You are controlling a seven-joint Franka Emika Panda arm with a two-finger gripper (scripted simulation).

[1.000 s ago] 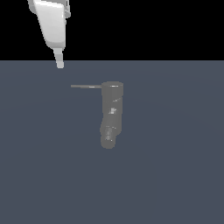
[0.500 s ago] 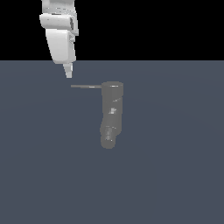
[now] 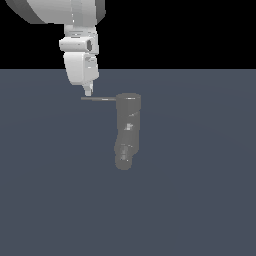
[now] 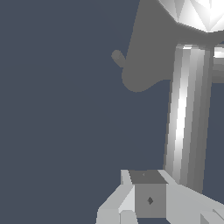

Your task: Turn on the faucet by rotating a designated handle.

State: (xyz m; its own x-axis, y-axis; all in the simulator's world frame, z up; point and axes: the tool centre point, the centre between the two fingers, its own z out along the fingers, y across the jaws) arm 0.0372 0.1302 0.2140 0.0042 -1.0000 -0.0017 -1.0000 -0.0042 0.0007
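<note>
The dull gray, chunky, slightly bent cylindrical faucet (image 3: 127, 131) stands near the middle of the flat slate-blue desk (image 3: 200, 200). Its thin straight gray rod handle (image 3: 98, 99) juts from the flat round top toward the exterior view's left. The white arm's end effector (image 3: 88, 92) hangs just above the rod's free tip, and its fingers look drawn together, though the wrist view does not settle this. The rod looks rigid, smooth and slippery; it is probably best pushed sideways near the tip, where leverage is greatest.
</note>
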